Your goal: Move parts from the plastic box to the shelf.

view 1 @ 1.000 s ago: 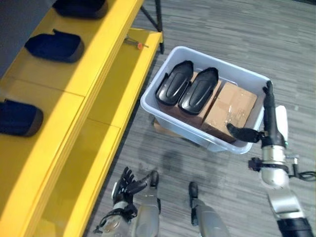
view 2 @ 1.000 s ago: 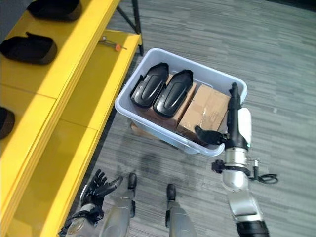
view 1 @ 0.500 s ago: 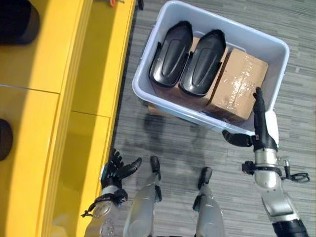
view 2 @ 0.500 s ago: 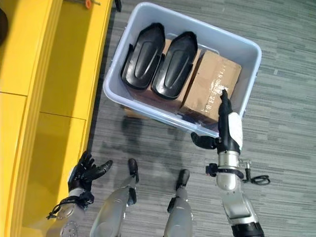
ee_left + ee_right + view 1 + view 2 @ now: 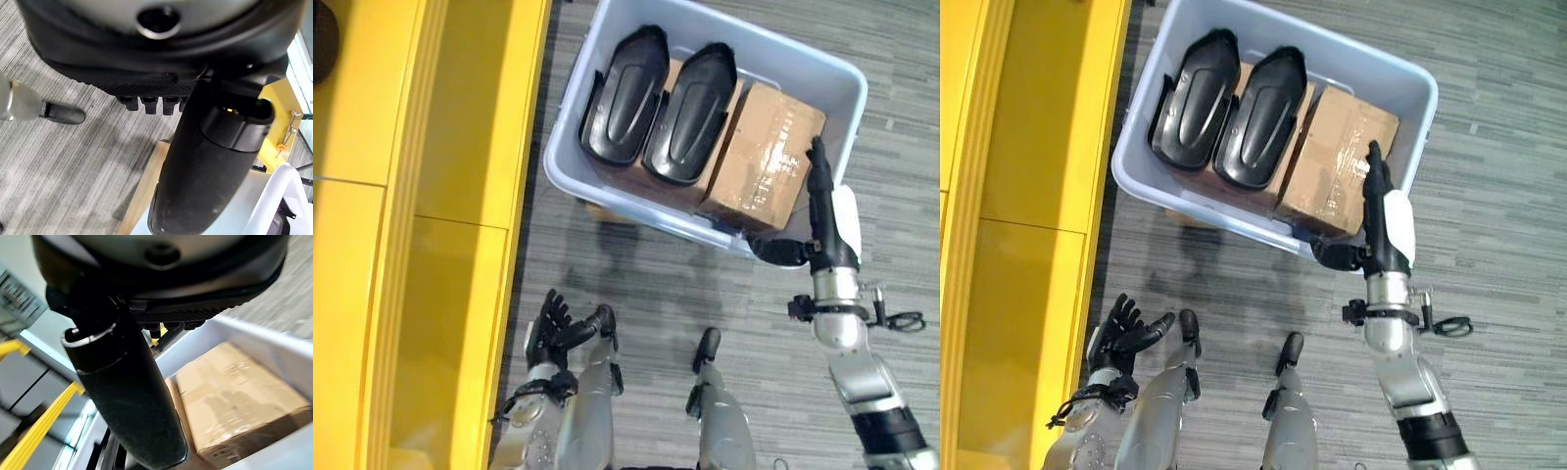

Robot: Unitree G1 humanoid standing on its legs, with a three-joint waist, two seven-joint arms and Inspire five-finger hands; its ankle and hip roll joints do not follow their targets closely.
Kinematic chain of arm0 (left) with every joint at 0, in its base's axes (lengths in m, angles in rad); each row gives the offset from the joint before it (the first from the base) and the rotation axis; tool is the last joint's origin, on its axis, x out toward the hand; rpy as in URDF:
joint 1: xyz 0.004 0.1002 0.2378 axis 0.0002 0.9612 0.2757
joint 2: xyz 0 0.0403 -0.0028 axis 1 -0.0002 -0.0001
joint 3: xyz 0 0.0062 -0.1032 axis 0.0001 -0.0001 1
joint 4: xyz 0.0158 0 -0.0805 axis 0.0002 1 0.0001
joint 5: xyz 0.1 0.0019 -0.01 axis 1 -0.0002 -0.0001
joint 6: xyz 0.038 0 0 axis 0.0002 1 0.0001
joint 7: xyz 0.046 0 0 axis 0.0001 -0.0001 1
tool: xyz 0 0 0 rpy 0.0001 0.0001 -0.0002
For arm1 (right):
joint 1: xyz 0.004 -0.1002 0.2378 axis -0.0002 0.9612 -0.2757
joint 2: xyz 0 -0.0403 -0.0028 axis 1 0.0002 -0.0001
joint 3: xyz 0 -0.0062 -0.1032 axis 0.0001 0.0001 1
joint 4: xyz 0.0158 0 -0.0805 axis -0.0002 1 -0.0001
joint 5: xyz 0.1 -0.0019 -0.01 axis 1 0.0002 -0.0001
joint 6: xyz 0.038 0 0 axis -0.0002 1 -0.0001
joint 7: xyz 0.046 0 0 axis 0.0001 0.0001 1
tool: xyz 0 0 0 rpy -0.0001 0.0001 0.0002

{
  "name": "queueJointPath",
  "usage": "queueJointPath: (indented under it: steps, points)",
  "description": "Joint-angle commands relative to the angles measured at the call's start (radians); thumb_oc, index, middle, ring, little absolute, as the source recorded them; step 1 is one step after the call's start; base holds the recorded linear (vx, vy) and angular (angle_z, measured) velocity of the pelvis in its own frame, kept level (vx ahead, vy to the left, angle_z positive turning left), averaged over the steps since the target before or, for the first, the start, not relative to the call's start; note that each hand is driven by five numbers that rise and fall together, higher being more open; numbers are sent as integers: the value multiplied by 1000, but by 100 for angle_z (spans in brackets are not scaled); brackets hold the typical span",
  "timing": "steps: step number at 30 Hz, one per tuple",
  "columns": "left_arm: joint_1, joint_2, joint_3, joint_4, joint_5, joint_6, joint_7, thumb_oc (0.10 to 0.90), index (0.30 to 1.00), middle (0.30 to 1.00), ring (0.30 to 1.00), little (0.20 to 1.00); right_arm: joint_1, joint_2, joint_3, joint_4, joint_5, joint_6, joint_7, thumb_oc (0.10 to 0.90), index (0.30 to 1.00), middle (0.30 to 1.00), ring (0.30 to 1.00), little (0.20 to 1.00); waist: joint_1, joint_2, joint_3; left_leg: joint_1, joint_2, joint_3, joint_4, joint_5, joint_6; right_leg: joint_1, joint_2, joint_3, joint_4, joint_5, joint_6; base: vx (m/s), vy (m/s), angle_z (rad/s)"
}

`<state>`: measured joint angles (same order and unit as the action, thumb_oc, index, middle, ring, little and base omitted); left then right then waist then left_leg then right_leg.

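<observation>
Moved down over the plastic box [image 5: 847, 83], that right hand [image 5: 824, 220], flat and spread above the brown carton [image 5: 764, 166]. Two black parts [image 5: 625, 94] resting on another carton inside the box, beside the yellow shelf [image 5: 460, 186]. Left hand [image 5: 553, 328] low by the shelf, spread, holding nothing.
</observation>
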<state>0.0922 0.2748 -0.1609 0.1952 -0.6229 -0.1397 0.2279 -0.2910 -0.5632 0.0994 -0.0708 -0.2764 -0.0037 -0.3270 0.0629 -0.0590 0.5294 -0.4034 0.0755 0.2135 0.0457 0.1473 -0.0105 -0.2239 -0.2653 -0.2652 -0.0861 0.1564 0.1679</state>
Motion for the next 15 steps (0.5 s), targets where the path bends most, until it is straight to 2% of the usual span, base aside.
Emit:
queueJointPath:
  steps: [1,2,3,4,15]
  points:
    - [36,59,2,-84,-2,-58,-16,900,1000,1000,1000,1000,-184,-92,22,-36,-68,-45,-30,900,1000,1000,1000,1000,16,-12,-32,22,72,-81,72,-82,-68,-12,-52,30,55,32,33,13,-47,2]
    - [34,58,3,-83,-2,-58,-16,900,1000,1000,1000,1000,-188,-92,24,-33,-68,-45,-31,900,1000,1000,1000,1000,14,-13,-32,18,71,-80,70,-77,-67,-16,-53,31,54,35,32,28,-56,1]
    - [6,70,-5,-83,-8,-61,-5,900,1000,1000,1000,1000,-344,-125,98,32,-68,-23,-30,900,1000,1000,1000,1000,31,-18,-22,-2,69,-89,64,-74,-68,-24,-49,32,49,32,32,15,-38,1]
    - [2,70,-5,-83,-8,-62,-3,900,1000,1000,1000,1000,-369,-129,112,44,-72,-18,-28,900,1000,1000,1000,1000,33,-19,-20,-5,69,-90,65,-73,-68,-26,-49,31,48,31,31,23,-40,1]
    - [-37,67,-2,-73,-10,-71,15,900,1000,1000,1000,1000,-507,-106,186,104,-105,10,-17,900,1000,1000,1000,1000,51,-20,-9,-38,60,-106,76,-75,-69,-29,-50,22,43,31,29,-3,-3,9]
